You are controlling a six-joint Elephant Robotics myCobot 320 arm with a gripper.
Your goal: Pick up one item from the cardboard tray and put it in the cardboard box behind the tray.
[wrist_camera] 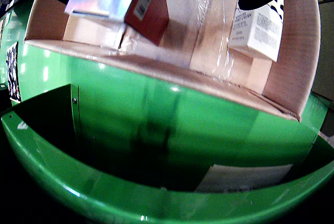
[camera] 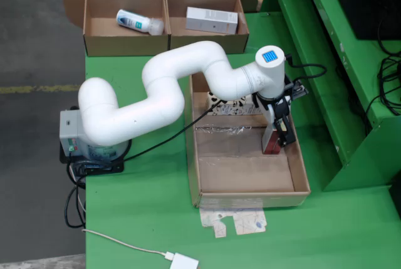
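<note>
My gripper (camera: pixel 280 132) is open at a red carton (camera: pixel 272 140) against the right wall of the cardboard tray (camera: pixel 250 181); a patterned white box (camera: pixel 230 105) lies behind it, and the far cardboard box (camera: pixel 100 42) holds a bottle (camera: pixel 139 21).

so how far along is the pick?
Done: the back box already holds a bottle and a white carton. In hand: the pincer is down in the tray at a red carton; not yet gripped. Left: lift it and drop it in the box.
</note>
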